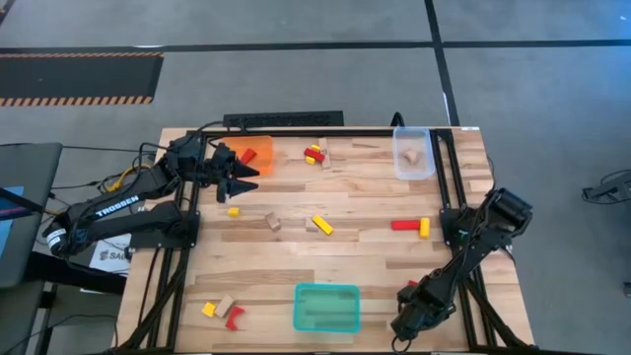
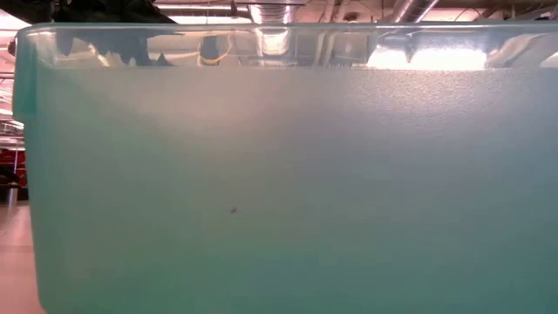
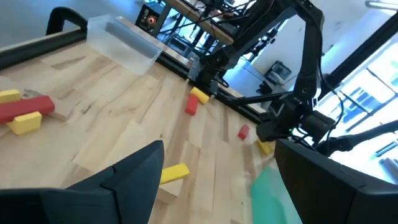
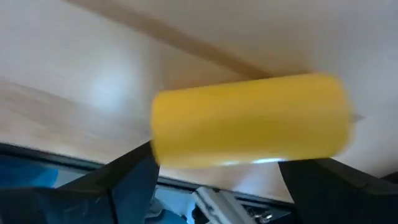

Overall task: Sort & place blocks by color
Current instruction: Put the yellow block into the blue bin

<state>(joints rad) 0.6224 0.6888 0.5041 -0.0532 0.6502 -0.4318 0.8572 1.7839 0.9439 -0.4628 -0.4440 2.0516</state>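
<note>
Right gripper (image 4: 214, 168) spread open at a yellow block (image 4: 249, 121)
It lies across the jaws, unclamped; left gripper (image 3: 214, 180) waits open near the orange tray (image 1: 258, 150).

Grey floor (image 1: 296, 79) with dark seams and a hazard-striped mat (image 1: 79, 77); bright windows (image 3: 367, 93) beyond the table.

We see L gripper (image 1: 245, 170) upper left, jaws apart; R gripper (image 1: 406, 314) lower right, jaws apart.
</note>
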